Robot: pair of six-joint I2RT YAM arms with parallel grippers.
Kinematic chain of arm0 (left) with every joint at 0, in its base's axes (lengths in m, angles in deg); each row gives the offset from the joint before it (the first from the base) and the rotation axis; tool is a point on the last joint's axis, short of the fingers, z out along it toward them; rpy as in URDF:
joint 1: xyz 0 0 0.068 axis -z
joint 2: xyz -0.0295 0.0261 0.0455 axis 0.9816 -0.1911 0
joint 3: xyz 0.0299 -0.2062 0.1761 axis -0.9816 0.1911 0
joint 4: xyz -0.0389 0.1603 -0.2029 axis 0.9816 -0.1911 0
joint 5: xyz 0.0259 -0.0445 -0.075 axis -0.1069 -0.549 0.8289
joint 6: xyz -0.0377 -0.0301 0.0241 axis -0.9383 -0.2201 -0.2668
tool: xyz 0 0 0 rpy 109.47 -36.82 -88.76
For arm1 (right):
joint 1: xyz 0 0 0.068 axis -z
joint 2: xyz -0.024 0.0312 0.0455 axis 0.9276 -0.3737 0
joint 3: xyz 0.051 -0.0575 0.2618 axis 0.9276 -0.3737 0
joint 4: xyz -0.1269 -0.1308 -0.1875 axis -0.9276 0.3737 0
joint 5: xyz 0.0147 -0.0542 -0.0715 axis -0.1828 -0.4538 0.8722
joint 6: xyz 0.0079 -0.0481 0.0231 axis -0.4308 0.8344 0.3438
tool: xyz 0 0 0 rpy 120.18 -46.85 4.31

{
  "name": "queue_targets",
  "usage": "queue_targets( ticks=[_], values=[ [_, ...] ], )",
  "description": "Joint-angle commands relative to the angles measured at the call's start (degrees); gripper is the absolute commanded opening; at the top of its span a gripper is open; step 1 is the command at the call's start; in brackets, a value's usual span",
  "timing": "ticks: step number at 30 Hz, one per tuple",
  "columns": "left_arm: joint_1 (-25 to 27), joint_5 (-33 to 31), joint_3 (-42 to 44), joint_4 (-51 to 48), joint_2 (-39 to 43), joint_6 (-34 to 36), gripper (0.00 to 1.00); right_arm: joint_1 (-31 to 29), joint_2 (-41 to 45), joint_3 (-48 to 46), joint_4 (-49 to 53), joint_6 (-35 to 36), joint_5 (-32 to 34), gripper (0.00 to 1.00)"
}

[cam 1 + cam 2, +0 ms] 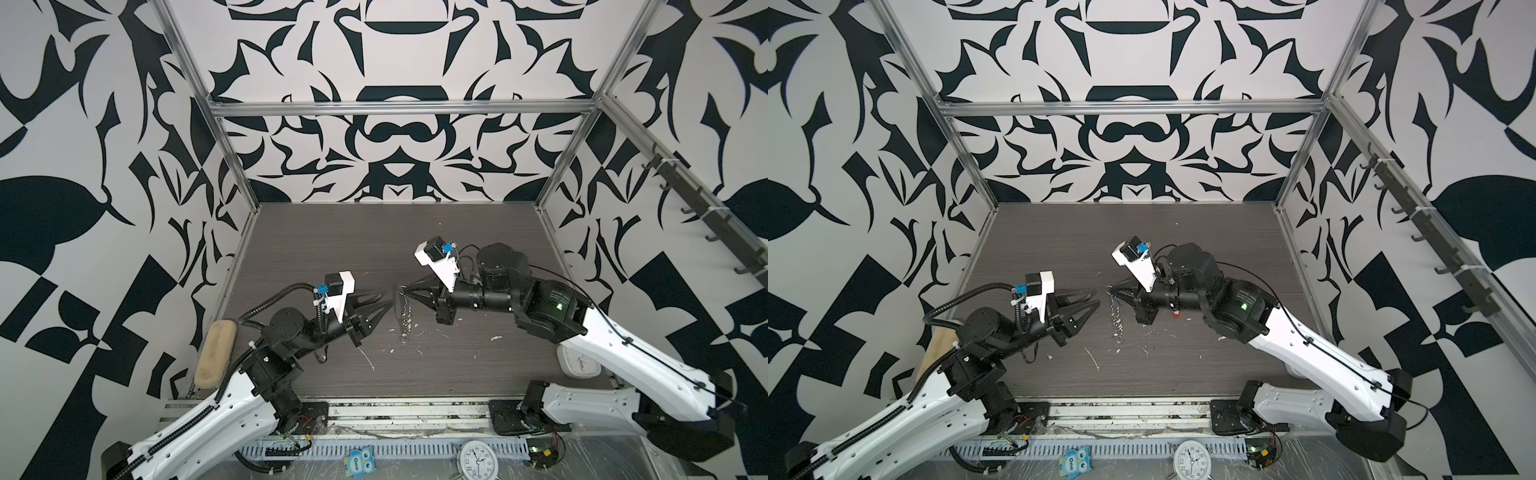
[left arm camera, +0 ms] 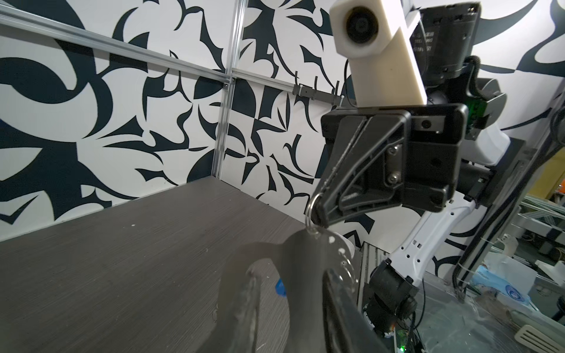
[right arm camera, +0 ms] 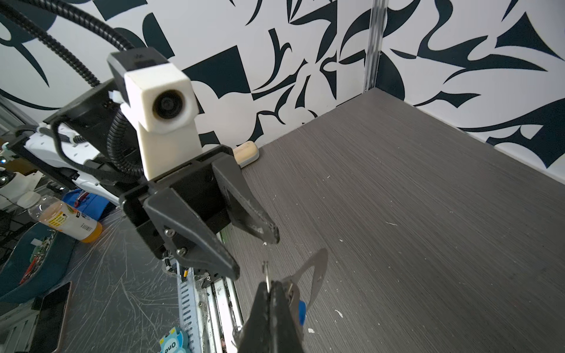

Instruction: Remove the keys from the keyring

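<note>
Hanging edge-on in both top views, the keyring [image 1: 405,320] dangles over the dark bench [image 1: 311,249] from the right pincer [image 1: 401,287], clamped on its top end, likely to present it to the left pincer [image 1: 386,300], jaws apart just beside. The left wrist view shows a blue key [image 2: 279,287] behind the keyring; the right wrist view shows white flecks [image 3: 337,313] on the bench and black-and-white patterned walls [image 3: 428,45].

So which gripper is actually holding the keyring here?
The right gripper: jaws shut on a small ring of the keyring, which hangs from it. The left gripper has open jaws and holds nothing.
</note>
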Motion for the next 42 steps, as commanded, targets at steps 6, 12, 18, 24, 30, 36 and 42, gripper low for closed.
queue_targets(
  ticks=[6,12,18,24,30,36,42],
  values=[
    [0.12,3.85,-6.37,-7.78,-3.47,6.69,0.37,0.11,-6.54,13.10,20.05,6.08,-0.37,0.00],
    [0.23,9.03,-8.46,-8.07,-7.51,6.85,0.28,-0.41,-9.22,17.56,25.73,7.80,-0.20,0.00],
    [0.16,9.99,-10.48,-10.20,-10.32,6.75,0.23,-0.77,-10.07,19.40,27.02,8.43,0.16,0.00],
    [0.17,11.42,-10.41,-9.11,-10.43,6.57,0.18,-1.37,-10.92,20.31,27.96,8.95,0.31,0.00],
    [0.20,13.89,-10.85,-8.47,-11.46,5.87,0.18,-1.99,-12.33,22.07,29.67,10.00,0.82,0.00],
    [0.23,14.99,-10.77,-7.95,-11.73,5.56,0.08,-2.11,-13.03,22.73,30.30,10.54,0.97,0.00],
    [0.19,16.19,-10.35,-6.36,-11.46,5.09,0.06,-2.10,-14.04,23.49,31.34,11.39,0.47,0.00]
  ],
)
